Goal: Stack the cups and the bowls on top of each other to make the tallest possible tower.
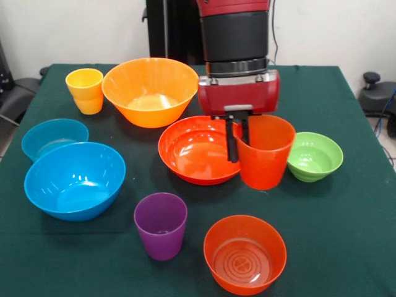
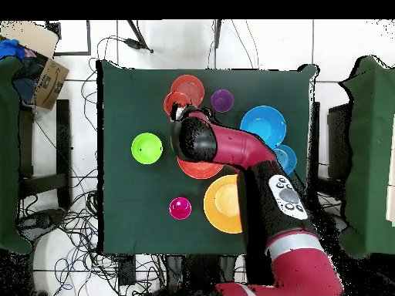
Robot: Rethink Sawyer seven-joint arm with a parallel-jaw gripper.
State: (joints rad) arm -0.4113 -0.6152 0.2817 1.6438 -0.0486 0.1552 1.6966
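Left to right: the yellow cup [image 1: 85, 90] and purple cup [image 1: 161, 225] sit apart on the worktop [image 1: 346, 235], no tower so far. The pincer [image 1: 238, 140] pinches the orange-red cup [image 1: 264, 151] by its rim, beside the shallow red-orange bowl [image 1: 195, 150]. That one-wall grip could let it tilt or slip, or clip the green bowl [image 1: 314, 156].

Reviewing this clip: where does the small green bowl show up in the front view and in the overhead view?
Front view: the small green bowl sits right of centre, just right of the orange-red cup.
Overhead view: it lies left of centre, alone on the cloth left of the arm.
Shared landmark: the wide red-orange bowl, lying on the opposite side of the green bowl in each view.
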